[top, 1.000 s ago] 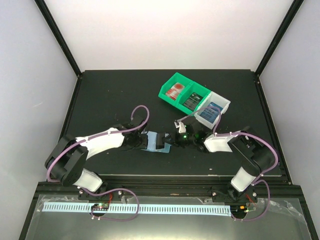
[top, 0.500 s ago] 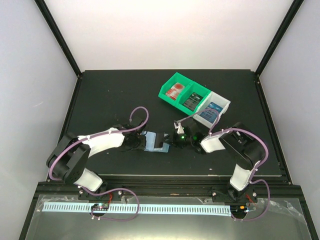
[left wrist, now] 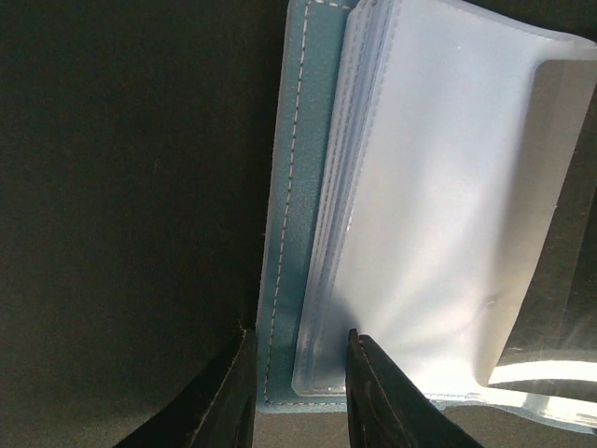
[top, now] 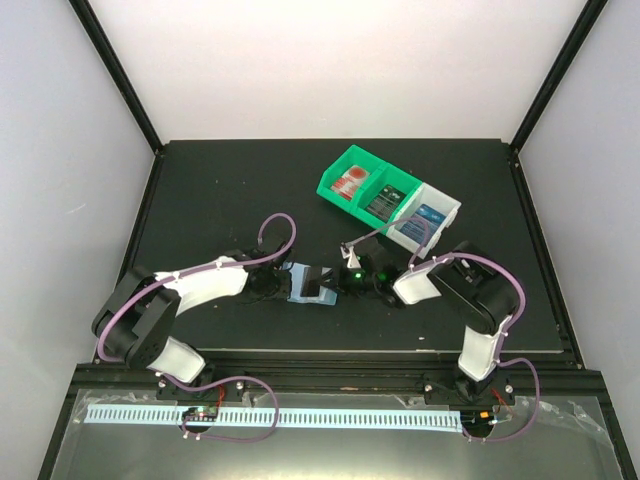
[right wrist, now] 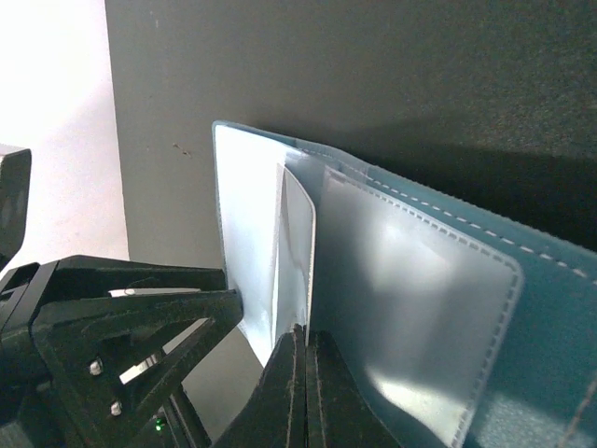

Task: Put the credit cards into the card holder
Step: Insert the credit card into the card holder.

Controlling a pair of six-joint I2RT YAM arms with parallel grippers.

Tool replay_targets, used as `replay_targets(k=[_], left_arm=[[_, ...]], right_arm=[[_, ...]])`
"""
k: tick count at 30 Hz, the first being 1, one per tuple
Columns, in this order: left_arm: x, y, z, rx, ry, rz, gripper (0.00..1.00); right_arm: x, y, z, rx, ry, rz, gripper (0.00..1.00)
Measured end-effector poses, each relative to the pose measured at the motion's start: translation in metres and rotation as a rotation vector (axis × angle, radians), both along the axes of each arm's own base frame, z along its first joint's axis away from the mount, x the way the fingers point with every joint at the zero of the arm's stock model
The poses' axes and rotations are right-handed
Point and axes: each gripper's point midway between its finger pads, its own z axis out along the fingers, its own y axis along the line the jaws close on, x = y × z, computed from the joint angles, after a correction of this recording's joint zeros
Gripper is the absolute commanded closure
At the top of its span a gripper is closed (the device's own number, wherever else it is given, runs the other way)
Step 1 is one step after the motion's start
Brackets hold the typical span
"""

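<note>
Matte black table (top: 215, 195) inside a white-walled box (top: 330, 60) with black frame rails, seen from above. The card holder (top: 304, 284) lies open on the table, about mid-width and toward the near edge, right between the two grippers. Up close it's a teal stitched cover with a stack of clear pockets (left wrist: 429, 215) fanned out on top.

The left gripper (left wrist: 298, 338) reaches in from the left. Its fingers (left wrist: 373, 397) are apart and straddle the holder's left end: one touches the edge of the pocket stack, and the other sits just beside the cover's outer edge. I can't tell if that's an actual pinch or not.

The right gripper (right wrist: 303, 331) reaches in from the right with its fingers (right wrist: 280, 392) pressed tight together. The tips sit at the foot of one clear pocket leaf that stands up off the cover — whether that leaf is nipped between them, I can't tell.

The credit cards are well apart from all this, toward the back, a little right of the middle. A red-and-white card (top: 350, 182) and a dark card (top: 381, 203) lie in the green bins (top: 329, 180), and a blue card (top: 428, 216) lies in the white bin (top: 451, 207) at the right end — the bins touch in a diagonal row.

Purple cables (top: 275, 222) loop over both arms.
</note>
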Motion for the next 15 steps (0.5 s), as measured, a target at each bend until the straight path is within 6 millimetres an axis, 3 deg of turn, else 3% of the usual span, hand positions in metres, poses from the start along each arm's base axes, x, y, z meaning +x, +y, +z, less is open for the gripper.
replay_targets(k=[15], left_arm=[[-0.001,-0.001,0.0,-0.01,-0.006,-0.002,0.7]], right_arm=[[0.001,0.013,-0.004,0.017,0.016,-0.004,0.99]])
